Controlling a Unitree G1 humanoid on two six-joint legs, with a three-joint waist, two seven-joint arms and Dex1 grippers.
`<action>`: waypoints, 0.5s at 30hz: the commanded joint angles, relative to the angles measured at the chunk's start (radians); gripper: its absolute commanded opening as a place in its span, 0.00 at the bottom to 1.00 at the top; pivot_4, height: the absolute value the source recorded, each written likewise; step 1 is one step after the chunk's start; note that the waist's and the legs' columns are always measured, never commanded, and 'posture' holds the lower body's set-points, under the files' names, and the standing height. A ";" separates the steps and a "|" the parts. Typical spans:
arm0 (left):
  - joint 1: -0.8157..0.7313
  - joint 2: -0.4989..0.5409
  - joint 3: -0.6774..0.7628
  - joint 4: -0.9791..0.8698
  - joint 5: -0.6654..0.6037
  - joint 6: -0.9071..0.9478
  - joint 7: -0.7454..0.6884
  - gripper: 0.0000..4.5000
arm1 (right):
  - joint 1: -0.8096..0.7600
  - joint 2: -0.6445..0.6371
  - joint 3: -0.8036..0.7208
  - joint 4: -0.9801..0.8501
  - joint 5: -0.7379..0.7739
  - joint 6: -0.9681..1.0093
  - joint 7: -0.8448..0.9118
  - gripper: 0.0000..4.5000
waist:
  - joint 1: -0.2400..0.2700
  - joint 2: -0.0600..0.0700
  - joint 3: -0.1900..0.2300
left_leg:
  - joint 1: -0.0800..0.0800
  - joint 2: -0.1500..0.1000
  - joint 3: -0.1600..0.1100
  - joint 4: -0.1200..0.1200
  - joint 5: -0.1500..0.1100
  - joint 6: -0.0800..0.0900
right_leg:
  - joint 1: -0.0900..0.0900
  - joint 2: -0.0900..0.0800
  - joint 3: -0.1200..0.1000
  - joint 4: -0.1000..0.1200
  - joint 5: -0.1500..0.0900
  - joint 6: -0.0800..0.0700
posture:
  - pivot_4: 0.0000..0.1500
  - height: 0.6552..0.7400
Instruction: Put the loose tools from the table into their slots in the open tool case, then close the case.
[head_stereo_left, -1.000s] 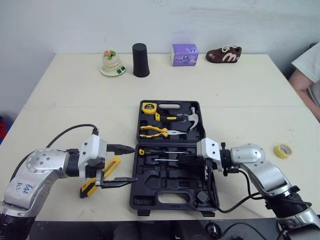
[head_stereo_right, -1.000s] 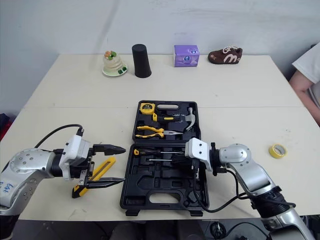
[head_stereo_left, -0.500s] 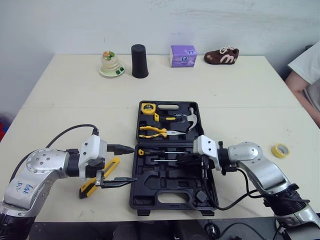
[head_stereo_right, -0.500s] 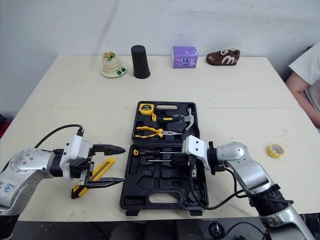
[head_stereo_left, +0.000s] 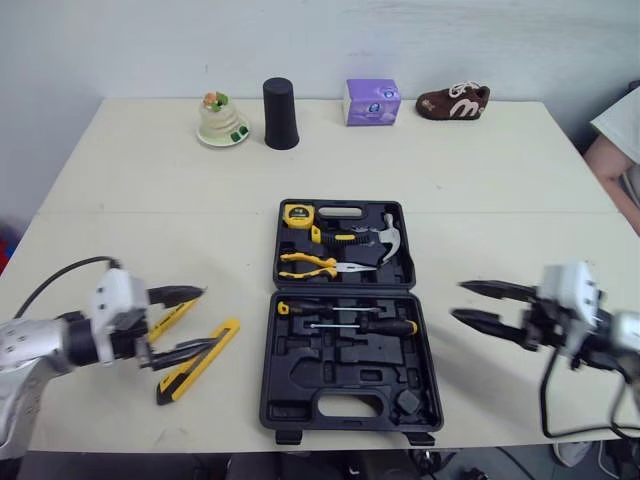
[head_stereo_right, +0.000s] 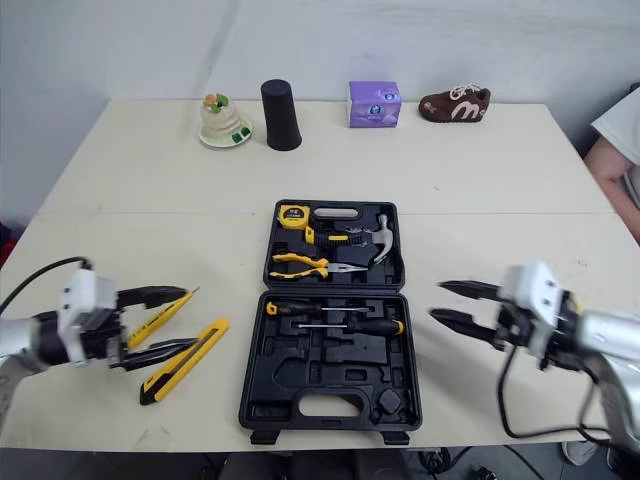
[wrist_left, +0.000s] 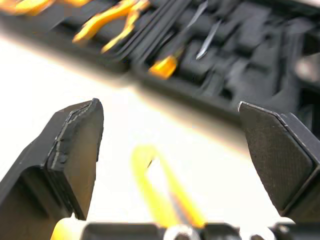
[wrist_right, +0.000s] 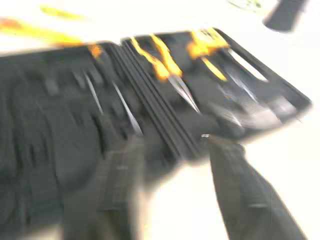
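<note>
We are at the pick-up step. A yellow utility knife (head_stereo_left: 200, 360) and a slimmer yellow tool (head_stereo_left: 176, 311) lie left of the open tool case (head_stereo_left: 290, 370). The left gripper (head_stereo_left: 205, 318) is spread above the slimmer tool. The right gripper (head_stereo_left: 460, 300) is spread and empty. Next, we should move the left gripper further left.

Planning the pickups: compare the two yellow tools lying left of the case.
The utility knife is broader, black-edged and nearer the tool case. The slim yellow tool is narrower and shows between the open fingers of the left pincer. Both lie on the table, slanted alike.
</note>
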 joint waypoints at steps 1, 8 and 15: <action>0.025 -0.001 0.150 0.119 0.030 -0.062 0.037 1.00 | 0.126 0.017 -0.241 0.102 -0.061 -0.154 -0.020 0.87 | 0.000 -0.002 0.001 | 0.000 0.000 0.000 0.000 0.000 0.000 | 0.000 0.000 0.000 0.000 0.000 0.000 | 1.00 1.00; 0.061 0.010 0.334 0.455 0.111 -0.229 0.101 1.00 | 0.301 0.069 -0.511 0.434 -0.122 -0.376 -0.106 1.00 | -0.007 -0.006 0.004 | 0.005 0.000 0.001 0.000 -0.003 0.002 | 0.007 -0.002 0.000 -0.002 0.000 0.000 | 1.00 1.00; 0.116 0.019 0.421 0.706 0.179 -0.361 0.208 1.00 | 0.360 0.053 -0.611 0.828 -0.167 -0.617 -0.256 1.00 | -0.012 -0.006 0.004 | 0.007 0.001 0.002 -0.001 -0.005 0.000 | 0.008 -0.003 0.000 -0.002 -0.001 -0.002 | 1.00 1.00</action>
